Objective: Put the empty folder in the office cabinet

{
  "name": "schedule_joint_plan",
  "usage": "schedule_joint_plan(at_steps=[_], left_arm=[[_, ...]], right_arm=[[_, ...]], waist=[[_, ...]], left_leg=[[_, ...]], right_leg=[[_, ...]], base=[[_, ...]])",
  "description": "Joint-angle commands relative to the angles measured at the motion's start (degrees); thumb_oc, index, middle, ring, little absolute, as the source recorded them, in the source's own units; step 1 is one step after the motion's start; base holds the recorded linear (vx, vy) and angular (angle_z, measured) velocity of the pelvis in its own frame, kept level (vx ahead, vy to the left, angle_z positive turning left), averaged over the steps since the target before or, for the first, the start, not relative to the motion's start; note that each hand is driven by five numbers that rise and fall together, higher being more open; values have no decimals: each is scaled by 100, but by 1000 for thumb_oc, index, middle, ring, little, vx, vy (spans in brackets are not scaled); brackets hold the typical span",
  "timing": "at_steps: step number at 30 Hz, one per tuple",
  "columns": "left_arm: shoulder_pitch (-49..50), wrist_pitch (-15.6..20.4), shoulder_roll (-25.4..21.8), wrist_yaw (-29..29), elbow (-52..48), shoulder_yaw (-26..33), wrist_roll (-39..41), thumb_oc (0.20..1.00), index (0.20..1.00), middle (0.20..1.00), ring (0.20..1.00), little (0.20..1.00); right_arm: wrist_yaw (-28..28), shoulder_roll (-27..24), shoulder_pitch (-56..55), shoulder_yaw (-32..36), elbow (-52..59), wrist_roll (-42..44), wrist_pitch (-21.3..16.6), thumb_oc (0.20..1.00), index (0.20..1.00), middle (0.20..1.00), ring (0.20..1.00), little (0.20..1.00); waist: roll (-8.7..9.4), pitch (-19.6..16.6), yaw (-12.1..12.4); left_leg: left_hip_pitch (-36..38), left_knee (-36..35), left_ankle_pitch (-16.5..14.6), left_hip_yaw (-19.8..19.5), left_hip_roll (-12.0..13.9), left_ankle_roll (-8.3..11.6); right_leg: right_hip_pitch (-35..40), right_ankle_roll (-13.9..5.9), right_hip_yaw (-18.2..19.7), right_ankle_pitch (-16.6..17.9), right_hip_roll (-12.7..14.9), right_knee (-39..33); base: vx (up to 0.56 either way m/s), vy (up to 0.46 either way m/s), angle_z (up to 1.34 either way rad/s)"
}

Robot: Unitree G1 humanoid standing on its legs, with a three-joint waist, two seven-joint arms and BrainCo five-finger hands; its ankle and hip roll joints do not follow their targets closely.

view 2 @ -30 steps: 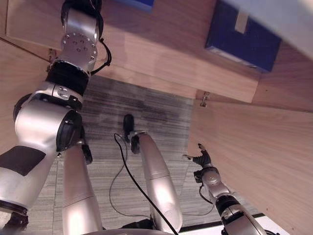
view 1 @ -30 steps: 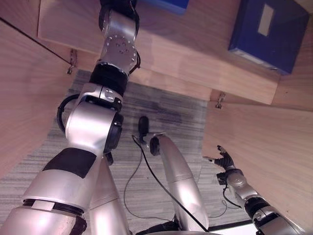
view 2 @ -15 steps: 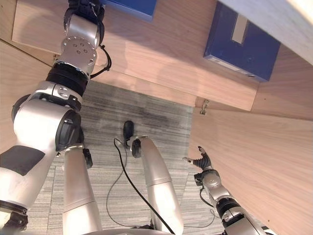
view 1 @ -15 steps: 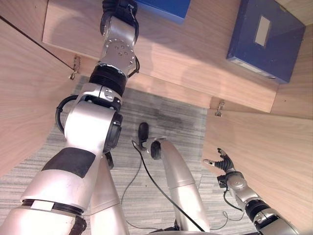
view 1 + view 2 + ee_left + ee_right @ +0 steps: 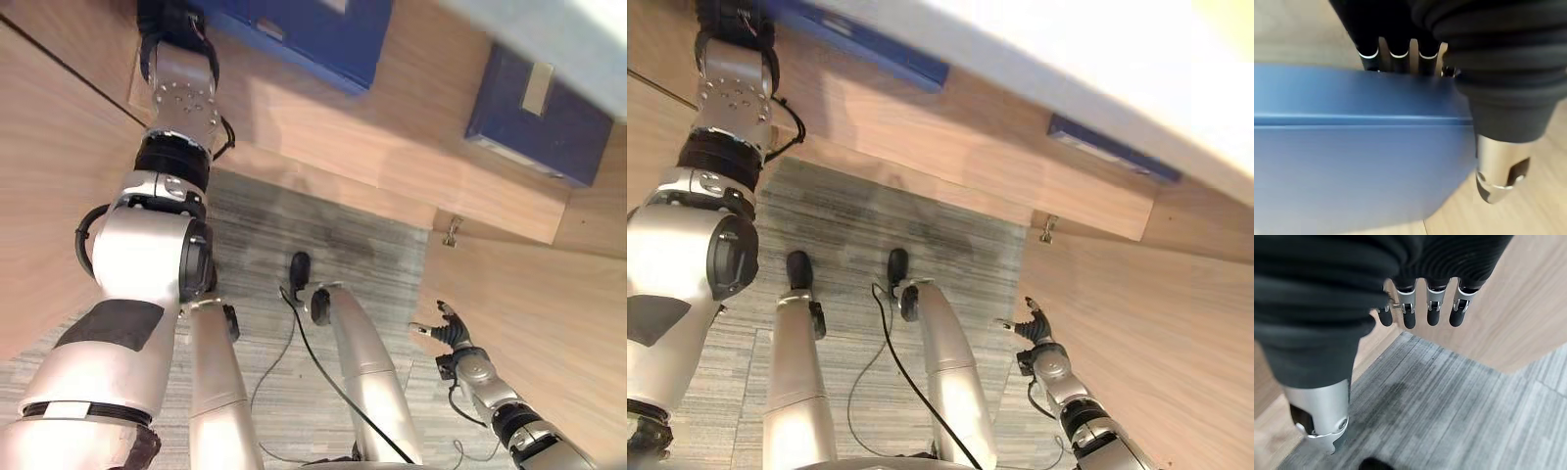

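Left hand [image 5: 1400, 49] releases the blue folder [image 5: 1352, 147], its fingers opening at the top edge, leaving it on the cabinet shelf [image 5: 411, 137] beside a second folder [image 5: 534, 117]. Placement looks nearly done, with the release already under way. Right hand [image 5: 1420, 308] hangs idle with relaxed fingers by the open cabinet door [image 5: 549, 294], above the grey carpet [image 5: 1449, 406].

This looks like an office. A low cabinet [image 5: 411, 147] of pale wood veneer stands open, its two doors [image 5: 529, 323] swung out on small metal hinges [image 5: 452, 232] to left and right. On its shelf lie dark blue folders: one folder [image 5: 304, 39] at the far left and a second binder [image 5: 539, 117] at the far right, with a pale label. The floor [image 5: 294, 225] is grey striped carpet tile, the hard-wearing kind used in workplaces.
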State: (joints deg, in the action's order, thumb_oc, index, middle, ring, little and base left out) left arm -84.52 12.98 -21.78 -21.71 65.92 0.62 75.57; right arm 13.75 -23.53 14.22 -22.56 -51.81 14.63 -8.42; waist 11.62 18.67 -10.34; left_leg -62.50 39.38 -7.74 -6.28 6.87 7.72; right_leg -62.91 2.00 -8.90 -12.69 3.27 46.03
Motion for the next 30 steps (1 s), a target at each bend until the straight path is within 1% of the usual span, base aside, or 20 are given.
schedule_joint_plan(at_steps=[1,2,3,5,7,8,9,10,11,13,15,17,18,19,20,21,22,23,25,30], left_arm=[[346,147,-726,-447,610,508,-429,1000,1000,1000,1000,1000],[349,26,-879,-468,778,544,-584,1000,1000,1000,1000,1000],[380,-9,-985,-493,873,557,-706,1000,1000,1000,1000,1000],[364,-32,-1095,-468,933,518,-746,1000,1000,1000,1000,1000],[401,-64,-1164,-462,981,494,-768,1000,1000,1000,1000,1000],[494,-95,-1197,-433,1043,539,-793,1000,1000,1000,1000,1000],[608,-112,-1180,-433,1079,595,-795,1000,1000,1000,1000,1000],[806,-157,-1141,-415,1142,681,-839,1000,1000,1000,1000,1000],[820,-158,-1139,-412,1140,688,-843,1000,1000,1000,1000,1000],[1064,-194,-1044,-412,1221,821,-866,1000,1000,1000,1000,1000],[1158,-207,-993,-410,1229,858,-874,1000,1000,1000,1000,1000],[1410,-215,-791,-408,1214,1010,-878,1000,1000,1000,1000,1000],[1432,-211,-779,-412,1199,1018,-882,1000,1000,1000,1000,1000],[1628,-217,-615,-405,1178,1096,-892,1000,1000,1000,1000,1000],[1737,-201,-497,-403,1135,1144,-879,1000,1000,1000,1000,1000],[1752,-196,-486,-412,1115,1143,-882,1000,1000,1000,1000,1000],[1834,-186,-402,-408,1085,1179,-878,1000,1000,1000,1000,1000],[2044,-152,-183,-385,977,1230,-849,1000,1000,1000,1000,1000],[2120,-111,-86,-393,904,1236,-832,1000,1000,1000,1000,1000],[2567,76,461,-357,655,1309,-731,1000,1000,1000,1000,1000]], right_arm=[[117,-173,-221,10,49,17,39,1000,1000,1000,1000,1000],[116,-182,-224,5,93,-14,41,1000,1000,1000,1000,1000],[120,-197,-237,16,73,-32,42,1000,1000,1000,1000,1000],[130,-204,-236,16,28,-27,37,1000,1000,1000,1000,1000],[130,-199,-249,41,14,-34,44,1000,1000,1000,1000,1000],[122,-182,-290,55,-14,-37,48,1000,1000,1000,1000,1000],[124,-161,-307,59,-9,-57,55,1000,1000,1000,1000,1000],[126,-122,-350,59,-34,-74,74,1000,1000,1000,1000,1000],[127,-123,-356,55,-37,-75,73,1000,1000,1000,1000,1000],[140,-55,-367,51,-83,-86,100,1000,1000,1000,1000,1000],[146,-47,-390,39,-92,-103,105,1000,1000,1000,1000,1000],[136,46,-436,32,-135,-96,133,1000,1000,1000,1000,1000],[137,43,-445,29,-138,-97,132,1000,1000,1000,1000,1000],[124,104,-479,15,-187,-79,146,1000,1000,1000,1000,1000],[116,148,-507,-3,-167,-85,150,1000,1000,1000,1000,1000],[117,150,-513,-1,-164,-88,152,1000,1000,1000,1000,1000],[109,171,-548,-11,-157,-84,157,1000,1000,1000,1000,1000],[91,248,-606,-27,-158,-109,174,1000,1000,1000,1000,1000],[86,267,-636,-35,-178,-118,180,1000,1000,1000,1000,1000],[90,381,-688,-65,-328,-213,228,1000,1000,1000,1000,1000]], waist=[[-84,182,-175],[-86,174,-169],[-97,151,-164],[-108,163,-154],[-124,134,-154],[-144,111,-151],[-162,85,-146],[-167,59,-132],[-168,60,-130],[-177,9,-117],[-183,-10,-111],[-176,-58,-104],[-179,-57,-100],[-152,-49,-81],[-148,-59,-73],[-176,-98,-77],[-152,-72,-60],[-142,-129,-43],[-142,-144,-38],[-110,-280,-5]], left_leg=[[750,-40,-772,38,-31,-412],[1049,-448,-607,79,-13,-343],[1221,-684,-504,96,6,-293],[1452,-1005,-325,118,16,-246],[1677,-1284,-216,116,29,-211],[1893,-1544,-121,123,51,-183],[2095,-1750,-47,153,44,-152],[2374,-2082,95,178,65,-111],[2404,-2118,113,182,69,-110],[2626,-2382,219,201,85,-87],[2727,-2491,269,212,93,-85],[2927,-2699,340,232,115,-69],[2954,-2725,353,236,118,-69],[3058,-2865,566,329,104,-72],[3155,-2964,610,355,94,-57],[3238,-3016,501,295,108,-48],[3253,-3074,662,363,97,-52],[3428,-3293,772,384,106,-21],[3531,-3407,817,410,107,-11],[3903,-3911,1007,497,133,41]], right_leg=[[470,-661,350,-272,230,-149],[717,-708,344,-165,222,-455],[884,-749,337,-89,235,-678],[1100,-794,317,23,222,-940],[1287,-839,286,120,216,-1184],[1465,-880,263,208,215,-1419],[1623,-927,245,299,218,-1608],[1859,-985,215,441,217,-1924],[1885,-988,215,457,214,-1950],[2064,-1047,182,608,218,-2226],[2140,-1063,172,661,216,-2325],[2325,-1100,152,759,232,-2550],[2350,-1101,152,771,228,-2575],[2445,-1086,53,1013,278,-2770],[2519,-1105,40,1074,281,-2853],[2583,-1150,127,951,243,-2866],[2596,-1114,34,1107,279,-2944],[2759,-1146,14,1200,286,-3145],[2863,-1161,10,1243,276,-3269],[3251,-1229,6,1503,219,-3844]], base=[[0,0,0],[38,-21,1],[0,0,0],[0,0,0],[0,0,0],[0,0,0],[32,3,-1],[0,0,0],[10,8,-3],[6,4,-2],[8,6,-4],[13,6,-4],[-81,25,-1],[-85,24,-1],[9,25,-4],[9,9,-7],[23,14,-9],[-71,13,-2],[0,0,0],[2,-2,-2]])
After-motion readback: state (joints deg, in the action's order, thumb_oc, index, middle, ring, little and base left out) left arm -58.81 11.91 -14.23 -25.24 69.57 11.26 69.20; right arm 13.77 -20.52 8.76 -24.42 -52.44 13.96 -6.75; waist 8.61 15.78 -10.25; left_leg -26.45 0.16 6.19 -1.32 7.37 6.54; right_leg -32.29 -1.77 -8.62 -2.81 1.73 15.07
